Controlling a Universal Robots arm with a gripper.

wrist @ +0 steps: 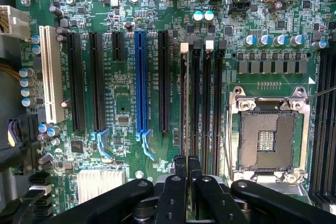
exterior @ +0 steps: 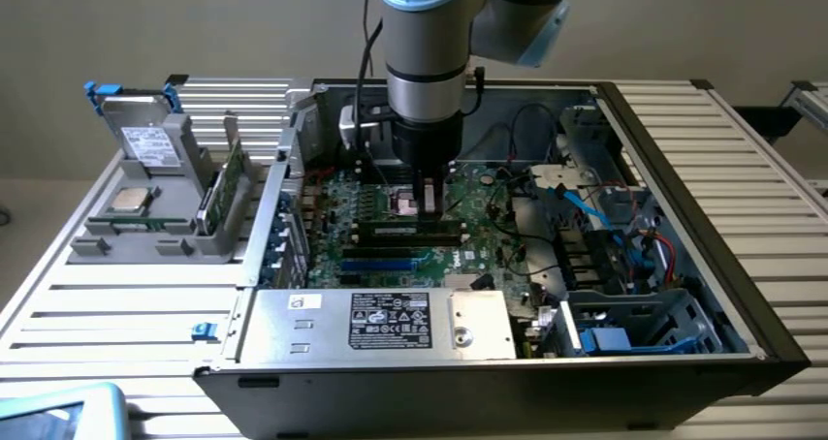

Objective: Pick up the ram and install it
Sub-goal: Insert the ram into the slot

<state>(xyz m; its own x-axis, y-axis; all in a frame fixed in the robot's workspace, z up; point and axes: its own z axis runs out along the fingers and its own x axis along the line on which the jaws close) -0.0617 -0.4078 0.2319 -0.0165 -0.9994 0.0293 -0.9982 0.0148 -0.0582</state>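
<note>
The gripper (wrist: 186, 174), jaws pinched nearly together seemingly on the top edge of the ram (wrist: 184, 103), holds this light, stiff, fragile stick edge-on along a memory slot at six o'clock of the processor socket (exterior: 405, 202) in the exterior view, sensibly gripped mid-length.

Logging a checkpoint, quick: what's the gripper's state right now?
Gripper: closed, fingertips together at a memory slot; whether anything is pinched between them cannot be told.

gripper (wrist: 187, 161) 1 | blue slot (wrist: 140, 80) 1 | white slot (wrist: 48, 72) 1 | processor socket (wrist: 266, 139) 1
</note>
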